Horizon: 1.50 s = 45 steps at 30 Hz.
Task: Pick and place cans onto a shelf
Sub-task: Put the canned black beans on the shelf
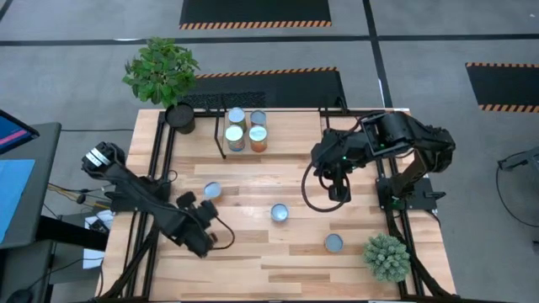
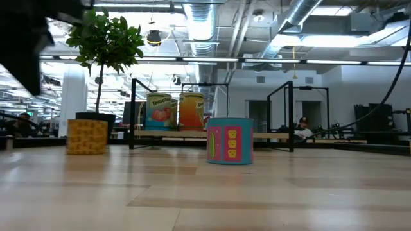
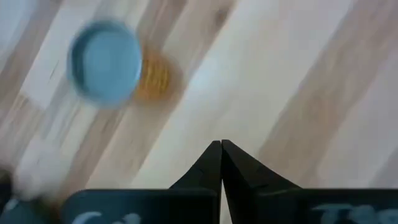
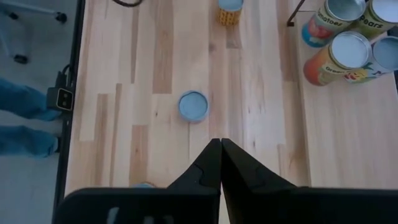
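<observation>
Now, left gripper [image 1: 221,238]: fingers pressed together, holding nothing, low over the table's near-left part.
Nearest can [image 1: 211,190]: yellow-sided, pale blue top, standing on bare wood just beyond the left gripper, apart from it; the left wrist view shows it [image 3: 106,61] ahead of the closed fingertips and off to one side.
Right gripper [image 1: 338,192]: fingertips meeting, empty, over the table's right-centre.
Middle can [image 1: 279,213]: blue-topped, ahead of the right gripper, not touching.
Near-right can [image 1: 334,243]: alone beside the spiky green plant [image 1: 386,257].
Shelf [image 1: 282,135]: at the far edge, four cans [image 1: 246,130] clustered on its left end.
</observation>
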{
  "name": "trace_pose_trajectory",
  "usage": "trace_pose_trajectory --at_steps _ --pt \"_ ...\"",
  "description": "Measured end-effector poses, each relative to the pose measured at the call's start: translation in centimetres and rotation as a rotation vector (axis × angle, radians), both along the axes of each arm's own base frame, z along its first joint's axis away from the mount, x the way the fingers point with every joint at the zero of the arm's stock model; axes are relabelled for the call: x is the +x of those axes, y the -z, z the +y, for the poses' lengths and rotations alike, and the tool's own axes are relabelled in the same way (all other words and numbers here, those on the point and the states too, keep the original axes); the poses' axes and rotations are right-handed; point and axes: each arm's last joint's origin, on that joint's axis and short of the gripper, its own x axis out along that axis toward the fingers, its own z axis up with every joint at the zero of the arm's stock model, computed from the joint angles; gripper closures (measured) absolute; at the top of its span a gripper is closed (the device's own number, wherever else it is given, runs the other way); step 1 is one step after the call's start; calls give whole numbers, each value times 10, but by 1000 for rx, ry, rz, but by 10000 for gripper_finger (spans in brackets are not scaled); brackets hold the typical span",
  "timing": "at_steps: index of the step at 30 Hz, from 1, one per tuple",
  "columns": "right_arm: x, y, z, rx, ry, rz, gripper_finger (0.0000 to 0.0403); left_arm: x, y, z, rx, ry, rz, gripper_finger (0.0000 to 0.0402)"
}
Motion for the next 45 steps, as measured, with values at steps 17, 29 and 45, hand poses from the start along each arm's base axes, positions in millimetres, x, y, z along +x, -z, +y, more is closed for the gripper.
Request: trace_pose_trajectory --at_steps 17,29,45 --pt "0 0 1 0 -3 0 375 -30 57 62 284 -414 21 401" --pt "1 0 -6 -14 0 0 374 45 7 51 111 -148 -233 401" --pt "42 69 -32 -329 505 55 374 32 -22 16 -147 -95 -59 401"
